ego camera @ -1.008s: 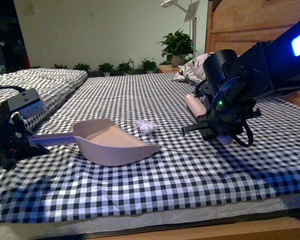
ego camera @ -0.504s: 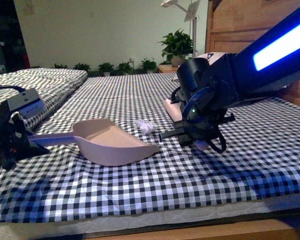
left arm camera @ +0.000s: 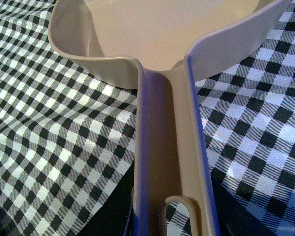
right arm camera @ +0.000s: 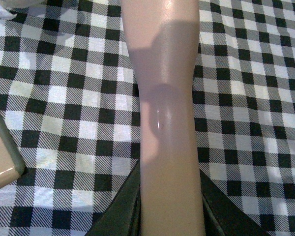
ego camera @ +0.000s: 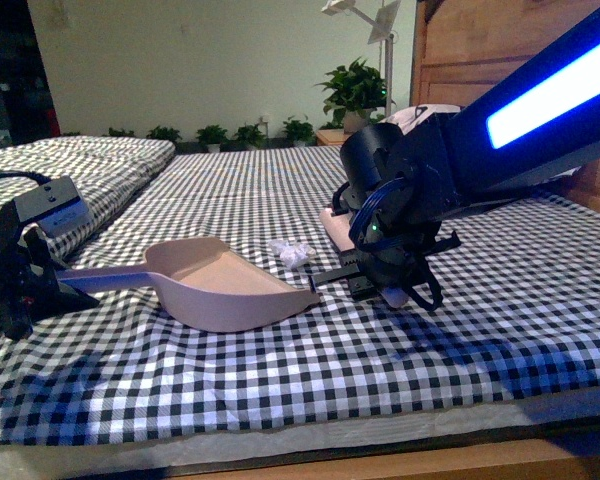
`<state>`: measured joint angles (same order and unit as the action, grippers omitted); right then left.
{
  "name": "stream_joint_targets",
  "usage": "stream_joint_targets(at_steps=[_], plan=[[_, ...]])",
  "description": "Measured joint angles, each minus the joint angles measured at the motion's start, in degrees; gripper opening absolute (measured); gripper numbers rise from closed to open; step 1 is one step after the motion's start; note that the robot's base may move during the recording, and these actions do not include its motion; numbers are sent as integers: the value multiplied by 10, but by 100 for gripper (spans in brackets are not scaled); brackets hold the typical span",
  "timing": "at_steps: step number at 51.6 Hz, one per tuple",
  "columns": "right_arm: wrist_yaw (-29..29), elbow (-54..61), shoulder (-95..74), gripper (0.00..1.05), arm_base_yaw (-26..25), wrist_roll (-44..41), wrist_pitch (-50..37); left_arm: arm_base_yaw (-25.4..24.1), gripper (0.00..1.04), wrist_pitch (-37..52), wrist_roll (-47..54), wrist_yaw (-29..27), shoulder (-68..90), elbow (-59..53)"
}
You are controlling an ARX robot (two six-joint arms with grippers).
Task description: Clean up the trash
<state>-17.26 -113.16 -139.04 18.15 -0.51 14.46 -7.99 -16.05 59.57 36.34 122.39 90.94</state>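
The trash, a small white crumpled wad, lies on the checked bedspread just beyond the dustpan's open mouth. The pinkish-beige dustpan rests on the bed, its handle pointing left. My left gripper is shut on that handle; the handle also shows in the left wrist view. My right gripper is shut on the pink brush, just right of the trash and close to the dustpan's tip. In the right wrist view the brush runs out from my gripper, with a dustpan corner beside it.
A white pillow with black drawings lies at the back right by the wooden headboard. A second checked bed is at the left. Potted plants line the far wall. The bed's front edge is near.
My right arm has moved left with the brush, from the right side of the bed to just beside the trash and the dustpan's tip. The left arm, dustpan and trash have not moved.
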Motion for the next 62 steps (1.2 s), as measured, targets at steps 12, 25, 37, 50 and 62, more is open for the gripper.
stream_joint_targets(at_steps=[12, 25, 37, 50, 62], plan=[[21, -30, -15, 20, 5, 1, 43, 0, 27, 0, 0, 0, 0, 0], [55, -62, -20, 20, 7, 5, 79, 0, 27, 0, 0, 0, 0, 0], [103, -72, -20, 20, 16, 2, 86, 0, 27, 0, 1, 0, 0, 0], [141, -67, -16, 20, 23, -7, 85, 0, 27, 0, 2, -2, 0, 0], [212, -59, 11, 20, 25, -18, 115, 0, 27, 0, 2, -3, 0, 0]])
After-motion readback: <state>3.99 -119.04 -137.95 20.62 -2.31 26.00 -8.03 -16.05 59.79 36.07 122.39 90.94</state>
